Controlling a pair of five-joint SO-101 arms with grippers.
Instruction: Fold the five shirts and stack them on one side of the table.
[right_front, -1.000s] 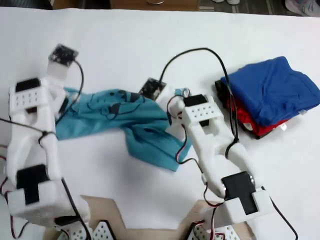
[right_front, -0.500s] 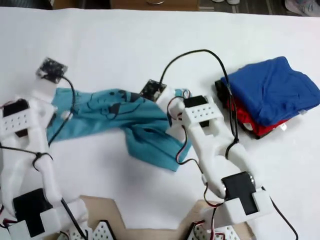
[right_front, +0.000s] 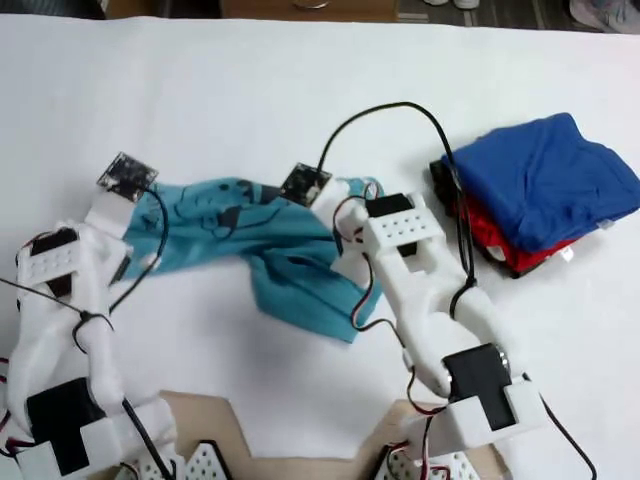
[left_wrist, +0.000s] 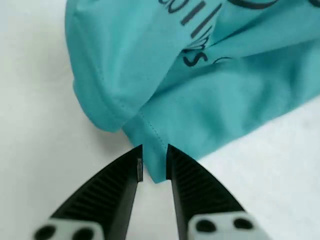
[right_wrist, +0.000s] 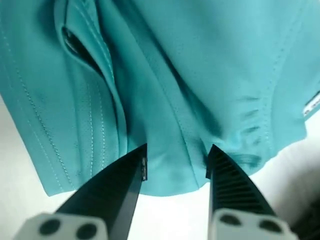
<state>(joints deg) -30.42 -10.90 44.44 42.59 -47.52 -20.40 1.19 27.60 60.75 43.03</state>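
Left tool (left_wrist: 154, 160) pinches a hem corner of the teal shirt (left_wrist: 200, 75), which lies crumpled mid-tabletop (right_front: 300, 90). Its dark lettering is partly folded under and cannot be read. Right tool (right_wrist: 176, 160) is spread, straddling a fold of the same shirt. Folded blue shirt (right_front: 545, 175) lies on a red shirt (right_front: 500, 250) near the right edge.

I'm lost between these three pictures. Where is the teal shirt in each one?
High view: the teal shirt sprawls across the middle of the white table.
Left wrist view: the shirt's corner sits pinched between the left arm's fingers.
Right wrist view: its cloth spreads between the right arm's fingers, which are open.
Shared landmark: the white table under it.
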